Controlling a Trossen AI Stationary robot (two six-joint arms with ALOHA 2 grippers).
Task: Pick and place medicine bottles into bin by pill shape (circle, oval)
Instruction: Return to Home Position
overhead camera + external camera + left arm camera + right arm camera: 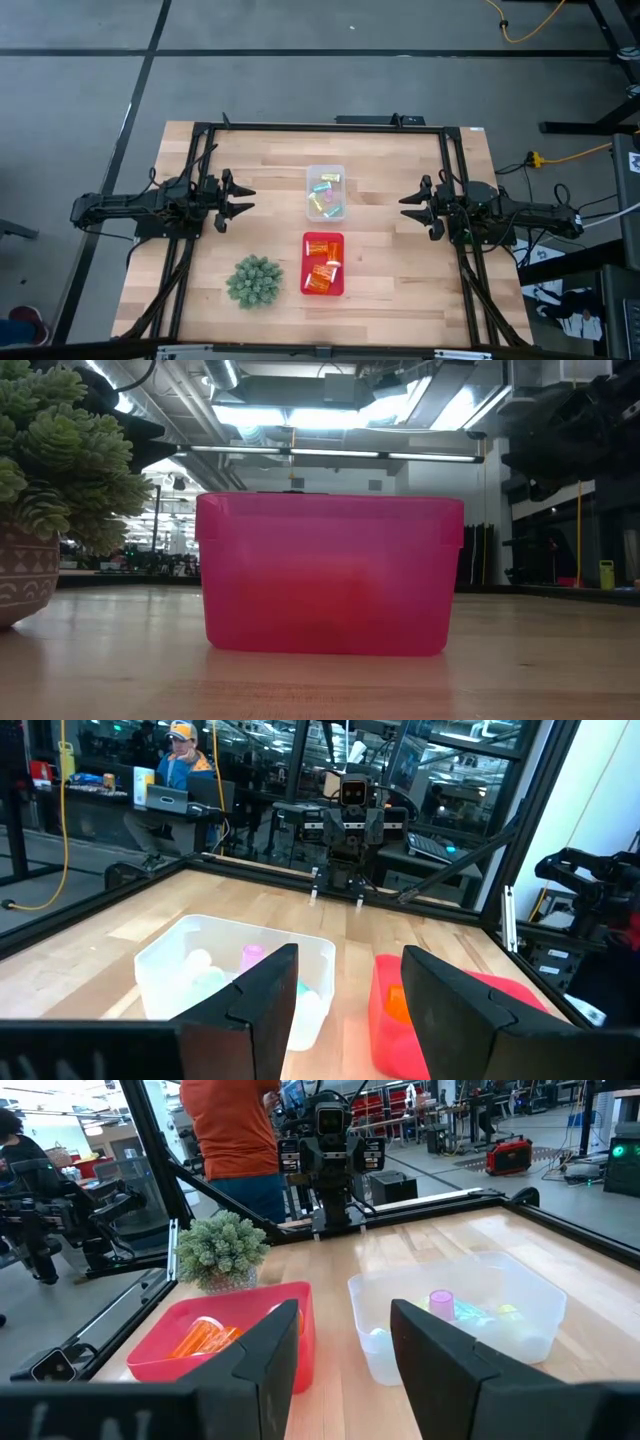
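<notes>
Several orange medicine bottles point(322, 270) with white caps lie in a red bin point(323, 236) at the table's near middle. Several small pastel vials point(325, 195) lie in a clear bin point(325, 168) just beyond it. My left gripper point(243, 200) is at the table's left and points level toward the clear bin. It is open with nothing between its fingers point(260, 1000). My right gripper point(408, 207) faces it from the table's right, also open and holding nothing. The right wrist view shows the orange bottles point(200, 1338) and a pink vial point(441, 1302) in their bins.
A green spiky plant point(254, 281) in a pot stands left of the red bin point(330, 575). A black frame point(300, 127) runs around the table. A person in an orange shirt point(235, 1130) stands beyond the table's left side. Bare wood lies between each gripper and the bins.
</notes>
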